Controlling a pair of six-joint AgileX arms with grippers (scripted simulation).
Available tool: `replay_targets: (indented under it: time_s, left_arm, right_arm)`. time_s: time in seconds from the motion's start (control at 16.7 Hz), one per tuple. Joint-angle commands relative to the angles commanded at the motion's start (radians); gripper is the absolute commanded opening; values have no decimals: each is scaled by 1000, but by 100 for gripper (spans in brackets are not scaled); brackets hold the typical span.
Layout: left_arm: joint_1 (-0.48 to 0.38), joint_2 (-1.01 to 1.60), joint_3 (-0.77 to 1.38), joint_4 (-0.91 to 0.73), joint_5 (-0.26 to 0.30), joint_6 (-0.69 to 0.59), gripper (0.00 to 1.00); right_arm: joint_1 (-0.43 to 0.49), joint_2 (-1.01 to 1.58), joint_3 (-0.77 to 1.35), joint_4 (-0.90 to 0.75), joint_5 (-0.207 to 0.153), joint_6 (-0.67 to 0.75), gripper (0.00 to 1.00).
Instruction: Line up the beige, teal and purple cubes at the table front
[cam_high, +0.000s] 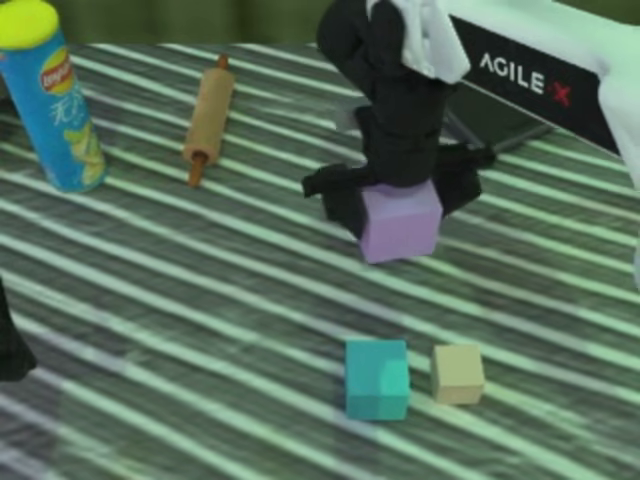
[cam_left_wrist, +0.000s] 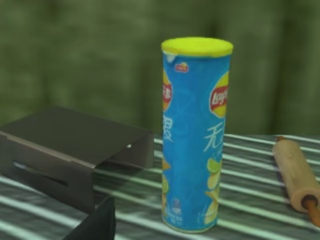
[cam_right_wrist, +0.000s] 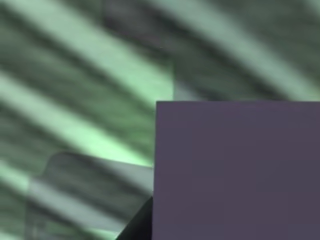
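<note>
Where the worktop (cam_high: 200, 290) spreads out, it is dark grey-green crossed by pale mint diagonal stripes, and behind it hangs a blurred green backdrop. My right arm reaches in from the upper right, white shell marked AgileX, its black wrist pointing straight down over the middle of the surface. My right claw (cam_high: 398, 190) is clamped on the purple cube (cam_high: 400, 222), one dark finger showing on each side of it; the right wrist view is filled by a flat purple face with stripes beyond. My left arm is parked at the left edge, only a dark piece of it showing, and I cannot tell how that claw stands.

I count three cubes: one purple in my grip near the centre, one teal cube (cam_high: 377, 379) and one beige cube (cam_high: 458, 374) sitting just beside each other, apart, near the front right, the beige one to the right. One blue crisp can (cam_high: 50, 100) with a yellow lid stands upright at the far left, one wooden rolling pin (cam_high: 208, 118) lies near it, and one black slab (cam_high: 500, 115) lies under my right arm at the back
</note>
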Motion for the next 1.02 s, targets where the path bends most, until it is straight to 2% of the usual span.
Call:
replay_targets:
  time_s: [0.18,0.54,0.66,0.78,1.02]
  left_arm:
    - [0,0,0,0,0,0,100]
    - [0,0,0,0,0,0,100]
    - [0,0,0,0,0,0,100]
    - [0,0,0,0,0,0,100]
    - [0,0,0,0,0,0,100]
  right_arm:
    - [76,10,26,-20,-1,99,0]
    - [310,18,77,-74,-1,475,0]
    - [372,12,88,-84,1,561,0]
    - [408,5,94,-87,2,603,0]
    - [409,7,92,-85,1,609,0]
